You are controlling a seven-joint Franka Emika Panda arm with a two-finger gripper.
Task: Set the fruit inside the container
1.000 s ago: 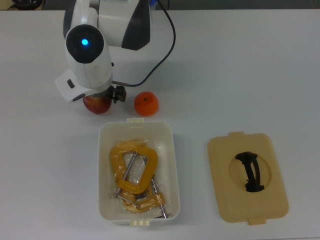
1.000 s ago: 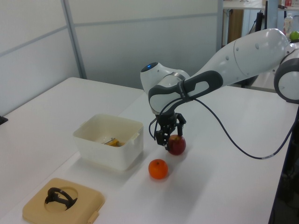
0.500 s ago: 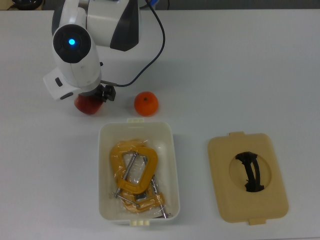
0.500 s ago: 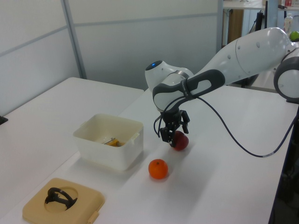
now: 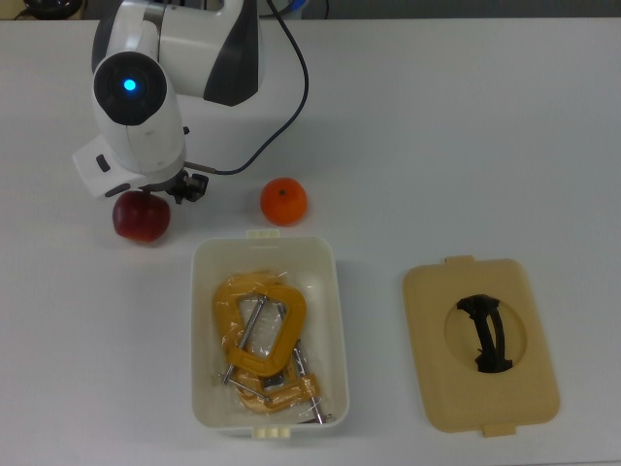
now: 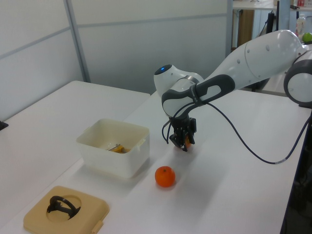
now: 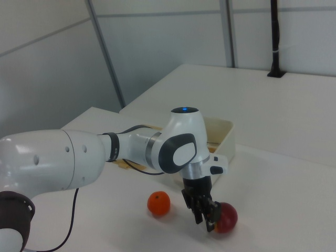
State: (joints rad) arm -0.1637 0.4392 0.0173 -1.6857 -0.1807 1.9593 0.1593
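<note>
The Panda arm (image 5: 136, 107) has swung toward the top view's left over the past second, and the gripper (image 7: 206, 212) now sits low against the fruit (image 5: 139, 217) – its jaws are still apart, but closing. The white container (image 5: 335, 291), already holding yellow clamps (image 5: 260, 330), stays put just below and to the top view's right. The fruit has travelled with the gripper, away from the orange (image 5: 283, 201) – it looks nudged along rather than lifted, so the pick-up probably remains undone.
</note>
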